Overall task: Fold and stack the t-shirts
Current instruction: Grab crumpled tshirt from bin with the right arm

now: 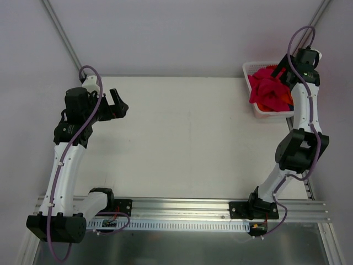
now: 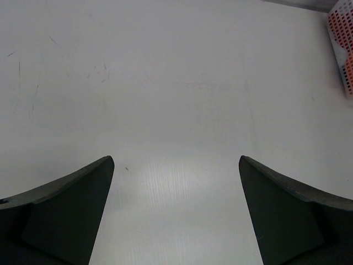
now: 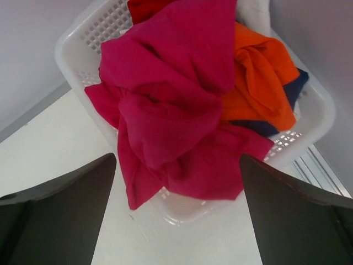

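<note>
Your right pincer (image 3: pixel 176 212) hangs spread over the crumpled magenta cloth t-shirt (image 3: pixel 171 116) to grab it; the left pincer (image 2: pixel 176 212) waits spread above the white bench (image 2: pixel 176 99)

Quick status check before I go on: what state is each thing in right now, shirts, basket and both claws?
Pink shirt: crumpled, unfolded, top of the pile, spilling over the basket's rim.
Orange shirt: crumpled in the basket, beside the pink one.
Blue shirt: mostly buried, only an edge showing.
Red shirt: mostly buried at the far end.
Basket: upright, full, at the table's far right corner.
Left claw: open, empty, over bare table.
Right claw: open, empty, above the basket.
</note>
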`<state>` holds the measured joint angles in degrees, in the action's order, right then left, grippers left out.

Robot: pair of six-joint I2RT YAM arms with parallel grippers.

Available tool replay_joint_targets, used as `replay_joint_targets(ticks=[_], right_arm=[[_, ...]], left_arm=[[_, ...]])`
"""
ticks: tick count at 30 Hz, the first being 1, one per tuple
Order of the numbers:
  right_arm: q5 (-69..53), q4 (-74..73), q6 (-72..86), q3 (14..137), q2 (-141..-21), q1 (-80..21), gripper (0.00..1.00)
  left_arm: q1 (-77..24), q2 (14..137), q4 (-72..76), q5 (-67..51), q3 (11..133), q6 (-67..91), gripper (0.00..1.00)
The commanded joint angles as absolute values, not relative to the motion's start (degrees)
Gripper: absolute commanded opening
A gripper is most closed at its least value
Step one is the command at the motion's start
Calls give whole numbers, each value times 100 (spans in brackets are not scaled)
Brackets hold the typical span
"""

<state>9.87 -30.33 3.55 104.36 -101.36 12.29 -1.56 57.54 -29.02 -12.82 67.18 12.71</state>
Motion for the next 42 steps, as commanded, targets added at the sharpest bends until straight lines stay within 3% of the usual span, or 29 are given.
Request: replay_joint_targets(ticks=[1,6,12,20,31,38,42], right_arm=[[723,-3752,105,11196,-10800,1222,100],[484,-3665,106,11908,-11495,1230,99],[378,-3367,53,11778,-11628,1230,99],[483,-3208,-167,11759,-11909,1230,88],[413,-3024,-255,12049,-12243,1222,84],[272,-2962,-193,12269,-12507,1187,78],[299,-2962,-106,12278,-12559,1169,68]], left_arm=[[-220,5775,-2786,-1090,6829,1362,99],[-220,5714,-2786,-826,6742,1494,99],[-220,5590,-2777,-369,6425,1591,99],[-220,5528,-2786,-510,6398,1521,99],[-220,5335,-2777,-545,6284,1547,99],[-220,5379,-2786,-439,6284,1635,99],[-220,5317,-2786,-553,6232,1723,99]])
